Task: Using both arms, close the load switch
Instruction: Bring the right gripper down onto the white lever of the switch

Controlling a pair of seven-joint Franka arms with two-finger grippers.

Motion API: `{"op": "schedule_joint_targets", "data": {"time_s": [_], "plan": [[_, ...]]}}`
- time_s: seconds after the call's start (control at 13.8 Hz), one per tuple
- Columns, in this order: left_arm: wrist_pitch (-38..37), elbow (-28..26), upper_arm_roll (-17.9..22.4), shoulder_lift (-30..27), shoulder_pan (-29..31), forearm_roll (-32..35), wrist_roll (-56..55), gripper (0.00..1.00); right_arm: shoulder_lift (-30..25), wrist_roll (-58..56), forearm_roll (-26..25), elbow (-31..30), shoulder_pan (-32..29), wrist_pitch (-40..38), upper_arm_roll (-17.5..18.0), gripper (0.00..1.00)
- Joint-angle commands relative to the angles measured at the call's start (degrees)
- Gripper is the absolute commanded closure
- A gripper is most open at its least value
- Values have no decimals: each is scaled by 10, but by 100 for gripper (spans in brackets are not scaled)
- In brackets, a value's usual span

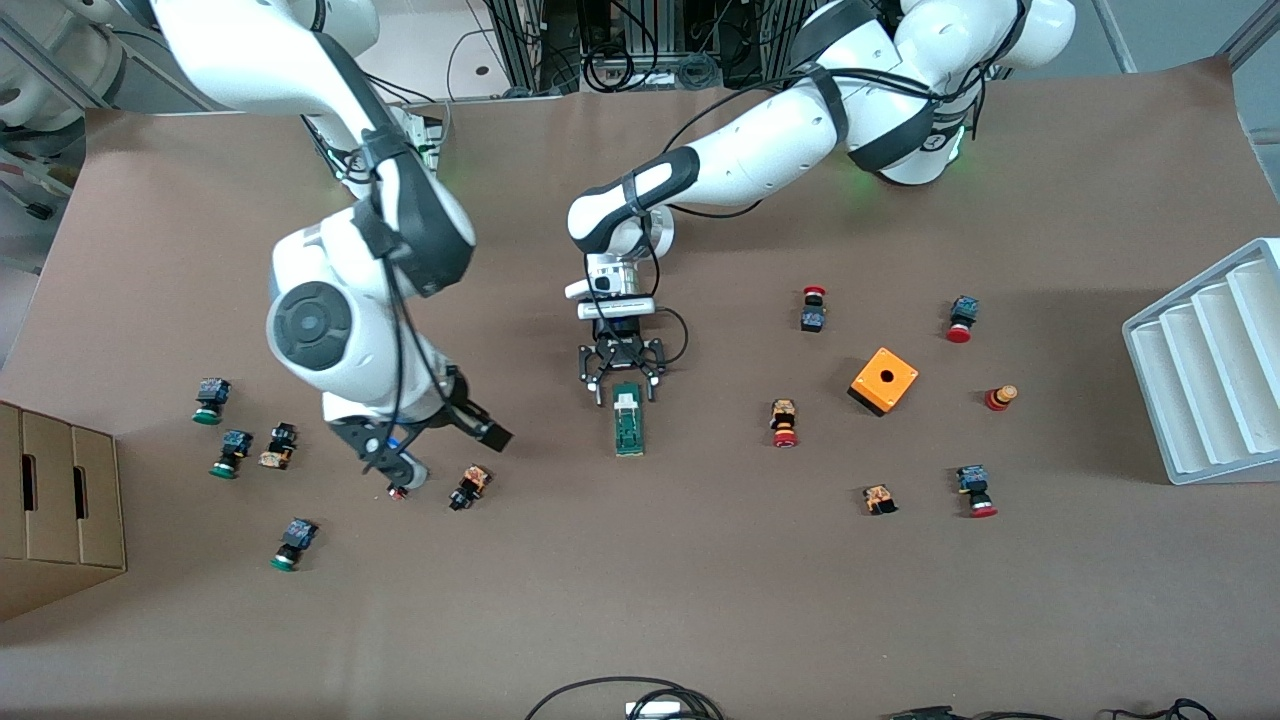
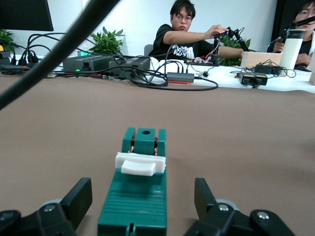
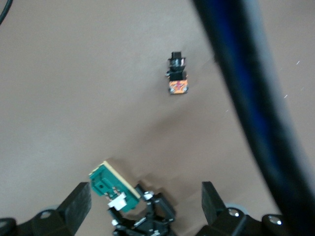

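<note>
Worktop (image 1: 700, 600) covered in brown sheet carries the load switch (image 1: 627, 420) near its middle, lying flat with its long axis running toward the front camera and its white sliding piece (image 1: 626, 402) at the end nearer the robots' bases. The left gripper (image 1: 622, 385) is lowered at that end of the load switch, its fingers (image 1: 597, 383) spread apart on either side of the green body; in the left wrist view the load switch (image 2: 136, 196) lies between the two fingers (image 2: 78, 199) with a gap visible on each side, so nothing is grasped. The right gripper (image 1: 400, 470) is over the worktop toward the right arm's end, well apart from the load switch, just beside a small black and orange push button (image 1: 470, 487); its fingers (image 3: 76, 206) are released and hold nothing. The right wrist view shows the load switch (image 3: 110, 187) farther off with the left gripper (image 3: 142, 219) at it, and one push button (image 3: 177, 73) lying on the brown sheet. Green-capped push buttons (image 1: 225, 455) lie toward the right arm's end of the worktop. Red-capped push buttons (image 1: 785, 425) and an orange box with a hole (image 1: 883, 380) lie toward the left arm's end, with a white stepped tray (image 1: 1210, 370) at that edge. A cardboard box (image 1: 55, 505) stands at the right arm's edge.
</note>
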Motion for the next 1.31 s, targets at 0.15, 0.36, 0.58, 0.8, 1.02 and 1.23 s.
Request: {"op": "schedule_joint_targets", "data": {"time_s": [0.15, 0.36, 0.58, 0.8, 1.02, 1.23], "plan": [[-7, 20, -1, 16, -6, 17, 3, 28, 29, 126, 54, 17, 48, 59, -5, 0], [-7, 20, -1, 16, -6, 15, 4, 36, 62, 201, 57, 17, 71, 138, -6, 0], [-7, 20, -1, 16, -6, 17, 4, 41, 93, 271, 56, 17, 91, 192, -7, 0], [-7, 20, -1, 16, -6, 13, 2, 43, 113, 321, 55, 13, 114, 233, -8, 6], [-7, 20, -1, 16, -6, 13, 2, 46, 118, 344, 56, -7, 141, 247, -16, 13], [-7, 19, -1, 16, -6, 14, -2, 49, 113, 364, 56, -51, 173, 283, -37, 14]]}}
